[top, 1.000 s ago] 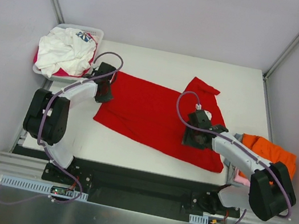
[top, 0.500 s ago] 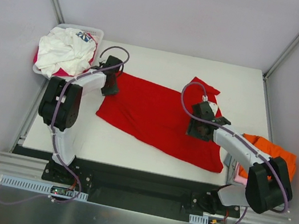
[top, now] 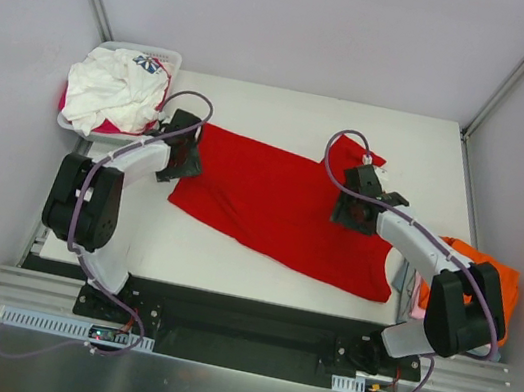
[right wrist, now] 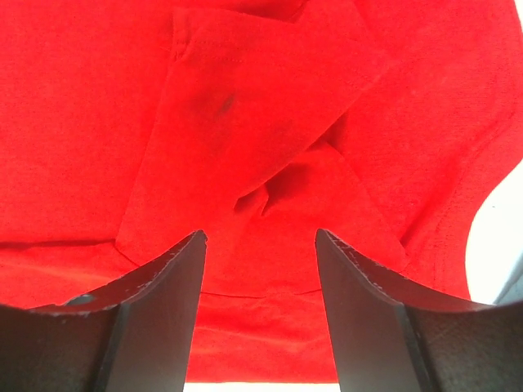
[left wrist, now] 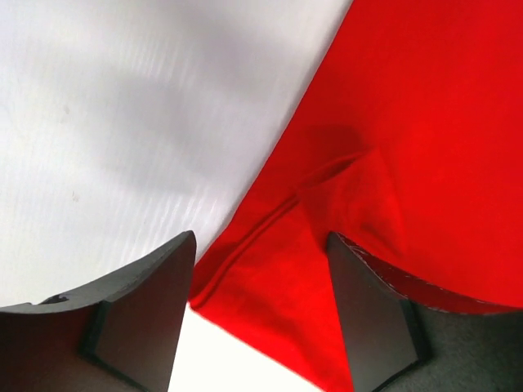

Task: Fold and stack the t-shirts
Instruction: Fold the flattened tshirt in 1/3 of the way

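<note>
Your left pincer and right pincer both stand spread over the red t-shirt lying on the bench.

Light was bright, even and diffuse, falling from overhead. In the top view the red shirt looked saturated, its folds barely shaded. Only faint, soft shadow lay on the table just left of it. The white shirt further left was nearly washed out. In the right wrist view the cloth was sharp, with stitching legible. The left gripper and right gripper showed dark and soft-edged. A broad grey shadow crossed the table left of the shirt.
</note>
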Robot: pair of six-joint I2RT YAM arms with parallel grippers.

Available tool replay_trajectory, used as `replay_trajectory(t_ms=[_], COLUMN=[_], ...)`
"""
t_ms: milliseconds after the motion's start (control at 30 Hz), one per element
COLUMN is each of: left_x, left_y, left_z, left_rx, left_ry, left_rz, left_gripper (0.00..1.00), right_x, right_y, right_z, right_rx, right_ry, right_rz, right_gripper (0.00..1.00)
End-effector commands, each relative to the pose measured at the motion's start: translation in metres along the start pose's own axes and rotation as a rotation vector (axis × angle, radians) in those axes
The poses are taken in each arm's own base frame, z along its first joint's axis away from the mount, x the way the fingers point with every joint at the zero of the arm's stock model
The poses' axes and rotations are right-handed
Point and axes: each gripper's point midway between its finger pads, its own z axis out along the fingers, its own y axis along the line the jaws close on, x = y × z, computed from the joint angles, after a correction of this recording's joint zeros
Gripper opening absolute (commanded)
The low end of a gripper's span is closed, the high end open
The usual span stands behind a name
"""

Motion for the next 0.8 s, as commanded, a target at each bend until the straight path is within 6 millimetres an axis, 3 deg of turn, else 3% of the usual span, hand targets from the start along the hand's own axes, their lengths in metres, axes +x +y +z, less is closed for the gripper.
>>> replay_trajectory(t_ms=[0,167,333,433,700,767], left_x=[0.028,0.027,0.024,0.028,0.046,0.046], left_y=[0.015,0.029,0.029,0.026,0.023,0.023], left_z=[-0.008,-0.019,-0.027,-0.028,-0.003,-0.002], left_rx=[0.001,-0.022,0.006,0.034,0.026,0.027], left_ry=[0.047,-0.009,-0.032,-0.026,0.041,0.039], left_rz=[-0.018,-0.04,-0.049,-0.045,-0.043,-0.046], left_gripper=[0.65,0.7,0.7,0.62,0.45,0.35], right_x=[-0.006,-0.003,-0.001,0.0,0.004,0.005], right_y=[0.009,0.013,0.014,0.014,0.014,0.014], right_z=[-0.002,-0.001,0.0,0.001,0.002,0.001], right_rx=[-0.039,-0.058,-0.063,-0.063,-0.067,-0.066], right_ry=[-0.009,0.004,0.009,0.012,0.022,0.023], right_rz=[0.002,-0.003,-0.002,-0.002,-0.005,-0.005], right_gripper=[0.6,0.6,0.59,0.59,0.59,0.58])
